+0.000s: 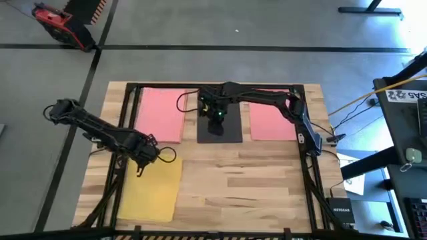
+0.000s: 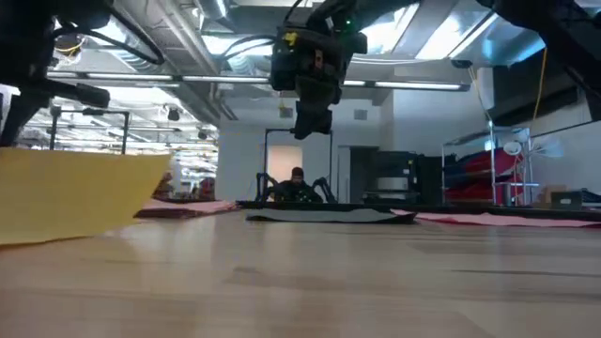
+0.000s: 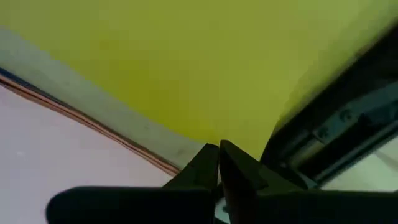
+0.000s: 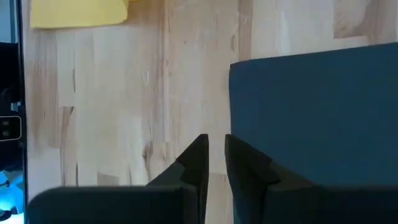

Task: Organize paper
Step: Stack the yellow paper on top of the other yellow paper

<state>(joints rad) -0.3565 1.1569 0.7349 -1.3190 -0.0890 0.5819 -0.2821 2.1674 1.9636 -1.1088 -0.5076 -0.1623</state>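
risk lies with the left hand (image 1: 148, 155), closed on the yellow sheet's (image 1: 152, 193) corner; thin paper may crease or slip free; right hand (image 1: 216, 115), fingers nearly together and empty, hovers over the dark sheet (image 1: 219, 127).

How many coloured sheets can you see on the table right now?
4: a pink sheet at the far left, a black sheet at the far middle under the right gripper, another pink sheet at the far right, a yellow sheet near left. Stacked sheets may be hidden.

bare wood mid-table (image 1: 240, 180) (open passage), right arm (image 1: 267, 99) spanning far edge
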